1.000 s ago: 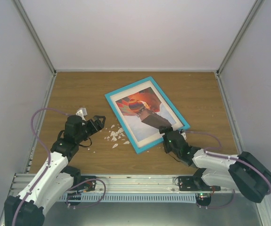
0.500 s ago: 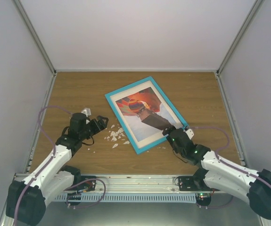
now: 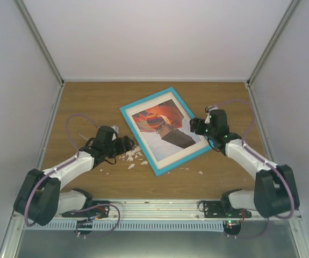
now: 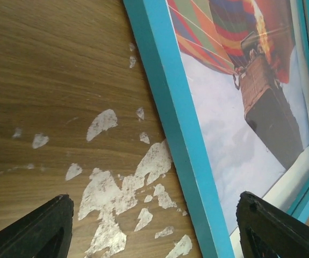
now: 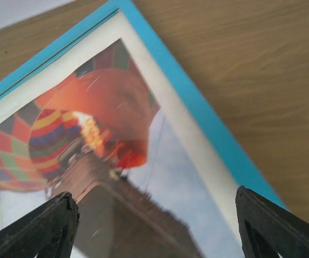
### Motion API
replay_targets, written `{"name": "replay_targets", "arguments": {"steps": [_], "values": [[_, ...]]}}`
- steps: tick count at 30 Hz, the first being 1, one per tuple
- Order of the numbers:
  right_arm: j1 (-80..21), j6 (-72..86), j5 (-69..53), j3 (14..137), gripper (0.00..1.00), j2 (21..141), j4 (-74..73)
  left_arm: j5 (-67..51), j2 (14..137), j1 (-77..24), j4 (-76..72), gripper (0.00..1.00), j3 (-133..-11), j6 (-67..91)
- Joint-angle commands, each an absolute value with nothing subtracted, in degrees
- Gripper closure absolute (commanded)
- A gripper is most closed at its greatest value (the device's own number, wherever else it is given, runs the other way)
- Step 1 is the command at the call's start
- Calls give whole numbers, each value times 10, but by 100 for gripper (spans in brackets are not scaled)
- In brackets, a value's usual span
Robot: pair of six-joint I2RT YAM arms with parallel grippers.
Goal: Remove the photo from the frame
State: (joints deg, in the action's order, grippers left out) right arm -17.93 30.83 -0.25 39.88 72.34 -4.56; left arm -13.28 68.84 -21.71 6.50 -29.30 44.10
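I have the frame (image 4: 167,107) lying flat and face up in the middle of the bench (image 3: 90,102), a little nearer the far edge than the near one. The photo (image 5: 106,118) is inside it, balloon side showing, so nothing has come out yet.

The frame's long axis runs on a slant, from the far edge down toward the near right corner of the bench. That puts one long side facing each arm. The left claw (image 3: 128,145) is just beside the left long side, about halfway along. The right claw (image 3: 196,127) is at the right long side, about halfway along.

Both claws are spread wide and grasp nothing. In each wrist view the fingertips stand far apart, with the turquoise rim crossing the gap below them in the left one. I cannot tell whether either claw touches the rim.

White scraps (image 4: 111,188) litter the bench just left of the frame, under the left claw (paper, by the look of them; I can't say more).

Neither arm looks clearly nearer; the frame sits between them. My judgement is that the backing has to be reached first, so the next move is to lift or turn the frame by a long side.
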Motion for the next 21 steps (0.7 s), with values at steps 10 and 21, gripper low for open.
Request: {"name": "replay_targets", "arguments": {"steps": [10, 21], "values": [[-11, 135, -259, 508, 38, 948, 19, -136, 840, -259, 4, 25, -385, 399], [14, 123, -286, 504, 56, 1030, 16, -136, 908, -260, 12, 41, -419, 377]]}}
